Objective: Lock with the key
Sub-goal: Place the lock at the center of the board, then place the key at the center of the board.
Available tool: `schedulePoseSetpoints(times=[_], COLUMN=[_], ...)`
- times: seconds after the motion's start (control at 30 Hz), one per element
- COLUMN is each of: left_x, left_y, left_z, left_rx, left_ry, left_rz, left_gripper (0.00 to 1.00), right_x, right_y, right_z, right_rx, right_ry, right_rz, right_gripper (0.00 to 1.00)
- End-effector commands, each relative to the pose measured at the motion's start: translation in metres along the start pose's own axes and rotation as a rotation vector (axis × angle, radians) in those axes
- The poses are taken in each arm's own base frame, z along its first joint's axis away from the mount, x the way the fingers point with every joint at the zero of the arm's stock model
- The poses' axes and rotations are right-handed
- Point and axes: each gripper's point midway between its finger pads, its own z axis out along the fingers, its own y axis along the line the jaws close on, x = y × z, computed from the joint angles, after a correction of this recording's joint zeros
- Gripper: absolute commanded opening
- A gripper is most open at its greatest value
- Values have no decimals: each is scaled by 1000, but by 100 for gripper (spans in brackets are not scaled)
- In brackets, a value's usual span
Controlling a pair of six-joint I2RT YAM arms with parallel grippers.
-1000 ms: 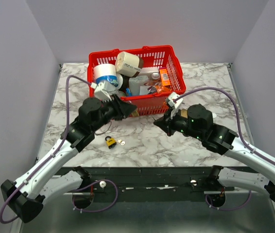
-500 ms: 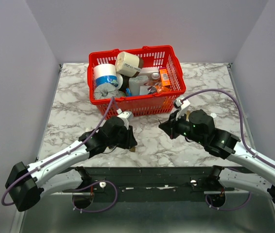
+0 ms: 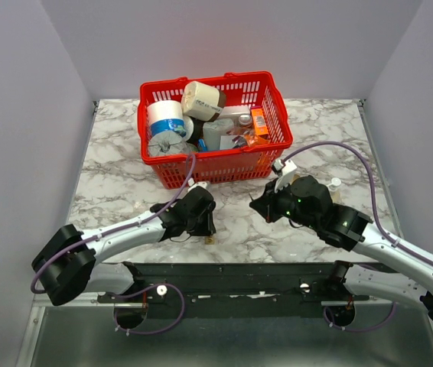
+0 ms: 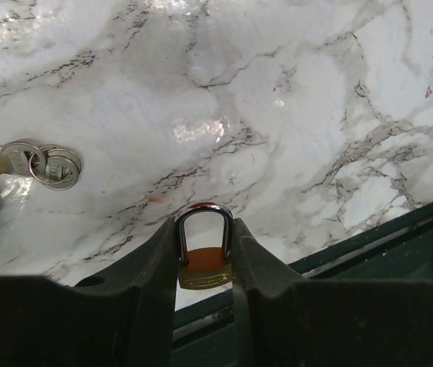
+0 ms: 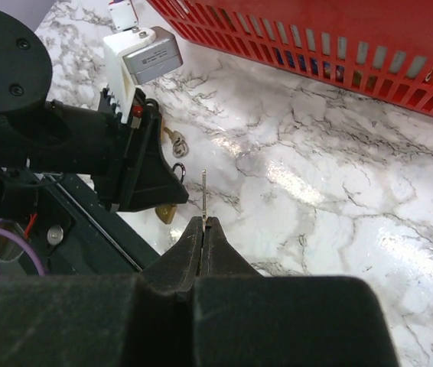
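1. Lying flat on the white, grey-veined marble table (image 3: 117, 164), close to its near edge: a small ring of silvery keys (image 4: 44, 162), just left of the left gripper and apart from it.
2. Reaching low over that near edge with the black two-finger left gripper (image 4: 203, 229), jaws partly closed and clamping a small brass padlock (image 4: 203, 267) with a silver shackle by its sides.
3. Keeping the padlock's shackle arch pointing away from the wrist, with the brass body tucked between the black fingers (image 4: 155, 260), right above the table's near edge.
4. Standing at the middle of the far edge: a red slatted plastic basket (image 3: 224, 164), packed with small packages and a white roll of tape (image 3: 164, 115).
5. Hovering right of the table's middle with the black right gripper (image 5: 203, 225), jaws fully closed and pinching a thin silver key (image 5: 204, 195), seen edge-on and sticking straight out past the fingertips.
6. Pointing that key toward the left gripper, tip still well above and to the right of the padlock.
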Motion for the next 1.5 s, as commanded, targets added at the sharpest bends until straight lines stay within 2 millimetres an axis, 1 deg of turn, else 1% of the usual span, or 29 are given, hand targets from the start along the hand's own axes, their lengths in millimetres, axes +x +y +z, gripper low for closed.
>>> schedulePoseSetpoints(times=[0.0, 0.17, 0.23, 0.43, 0.47, 0.6, 0.67, 0.73, 0.77, 0.8, 0.87, 0.93, 0.97, 1.03, 1.07, 1.13, 1.17, 1.2, 1.27, 1.3, 1.37, 1.4, 1.47], left_x=[-17, -24, -25, -30, -31, -29, -28, -28, -29, -30, -31, -31, -32, -35, -34, -40, -43, -53, -58, -60, -60, -61, -64], left_y=[0, 12, 15, 16, 14, 17, 18, 19, 19, 19, 18, 17, 15, 12, 9, -5, -12, -23, -30, -36, -39, -41, -43], left_z=[10, 19, 24, 33, 35, 42, 44, 45, 45, 44, 42, 38, 37, 32, 30, 19, 13, -2, -18, -33, -48, -62, -75], left_rx=[-31, -73, -85, -95, -90, -105, -109, -116, -116, -117, -119, -112, -107, -89, -72, -9, 27, 81, 120, 156, 184, 205, 229], left_ry=[-77, -104, -106, -111, -110, -92, -88, -82, -82, -83, -80, -78, -79, -89, -83, -105, -112, -155, -188, -207, -223, -239, -274], left_rz=[-64, -40, -45, -50, -52, -50, -55, -58, -60, -62, -64, -81, -81, -93, -93, -84, -76, -70, -47, -29, 27, 46, 95], left_gripper=[0, 0, 0, 1, 5, 17, 24, 27, 35, 40, 50, 56, 66, 75, 82, 91, 99, 99, 99, 99, 99, 99, 99], right_x=[5, 10, 16, 22, 23, 21, 21, 21, 21, 22, 21, 23, 23, 26, 27, 31, 35, 38, 44, 46, 54, 62, 76], right_y=[-6, -7, -8, -4, -4, -4, -3, -4, -3, -4, -4, -5, -5, -6, -5, -5, -5, -4, -3, -3, -2, -3, 5], right_z=[4, 4, 5, 8, 9, 11, 12, 12, 12, 12, 11, 11, 12, 12, 11, 12, 13, 14, 16, 18, 23, 28, 32], right_rx=[29, 26, 26, 3, 3, 3, -2, 2, 0, 0, 4, 5, 6, 8, 3, 2, -2, -4, -9, -9, -13, -12, -50], right_ry=[6, 14, 25, 39, 44, 36, 38, 38, 39, 39, 36, 38, 40, 45, 48, 60, 73, 84, 104, 115, 137, 153, 202], right_rz=[38, 43, 48, 62, 61, 60, 58, 60, 60, 59, 57, 58, 60, 69, 75, 96, 102, 104, 126, 133, 166, 181, 233], right_gripper=[1, 1, 1, 1, 1, 1, 1, 1, 1, 1, 1, 1, 1, 1, 1, 1, 1, 1, 1, 1, 1, 1, 1])
